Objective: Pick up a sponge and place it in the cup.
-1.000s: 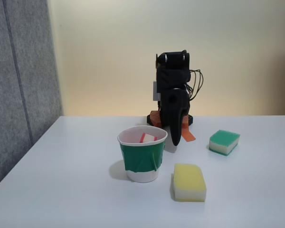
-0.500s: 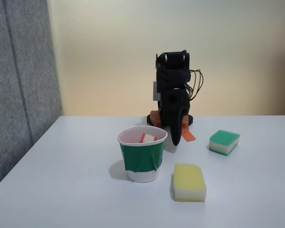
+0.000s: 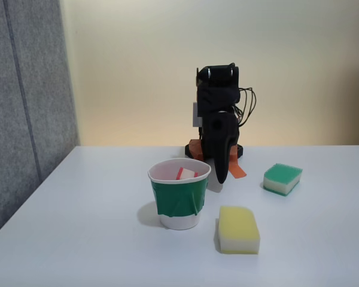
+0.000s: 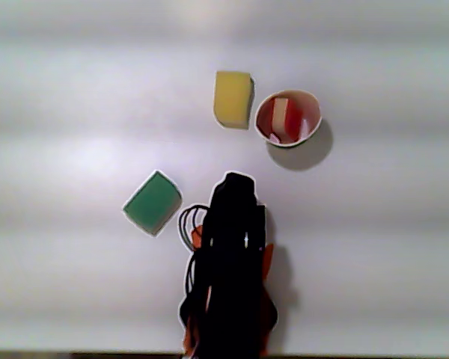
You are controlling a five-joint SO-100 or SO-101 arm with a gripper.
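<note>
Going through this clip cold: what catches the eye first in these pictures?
The green-banded cup near the middle of the table, with the red and white sponge standing inside it. Behind it in the fixed view the black arm sits folded down, its gripper pointing at the table. A yellow sponge lies right of the cup, a green sponge further back.

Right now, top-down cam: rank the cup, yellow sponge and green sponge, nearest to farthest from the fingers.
1. cup, ahead and right of the arm in the other view, marginally nearest.
2. and 3. yellow sponge, straight ahead beside the cup, and green sponge, off to the left: too close to call.
</note>
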